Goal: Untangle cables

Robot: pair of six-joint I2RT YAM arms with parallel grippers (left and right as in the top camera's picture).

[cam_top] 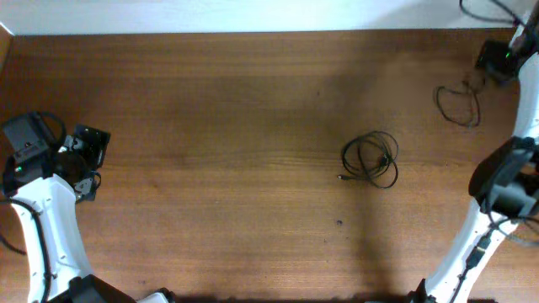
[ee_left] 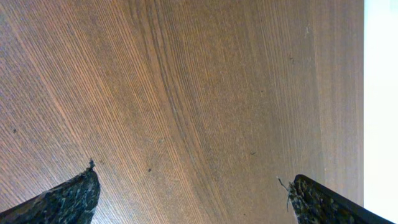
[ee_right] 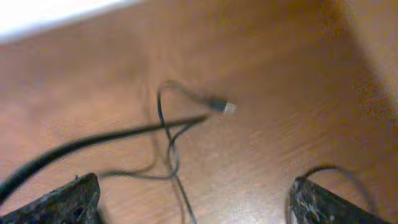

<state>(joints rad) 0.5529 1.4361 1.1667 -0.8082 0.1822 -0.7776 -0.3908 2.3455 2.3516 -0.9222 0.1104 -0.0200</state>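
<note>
Left edge of the wooden counter [cam_top: 210,101]: left gripper [cam_top: 84,156] sits about midway along that edge. In the left wrist view its gripper [ee_left: 193,174] has both fingers [ee_left: 65,199] spread wide, with bare wood grain between them and nothing held.

Right of centre, well clear of every edge: one of the cables [cam_top: 370,160] lies as a small tight coil of thin black cord. A short end pokes out toward the left. No arm touches it.

Near the far right corner: a second thin cord [cam_top: 459,103] lies as a loose open loop, flat on the wood and well apart from the coil.

Far right corner: right gripper [cam_top: 505,55] hovers just beyond that loop, close to the far edge. In the right wrist view, which is blurred, the gripper [ee_right: 193,180] has its fingers [ee_right: 62,202] spread apart, gripping nothing. Between and ahead of them the thin cord twists over itself and ends in a small pale plug [ee_right: 227,107] resting on the wood. A thicker dark cord [ee_right: 68,148] crosses in from the left over the thin one; cannot tell what it belongs to.
</note>
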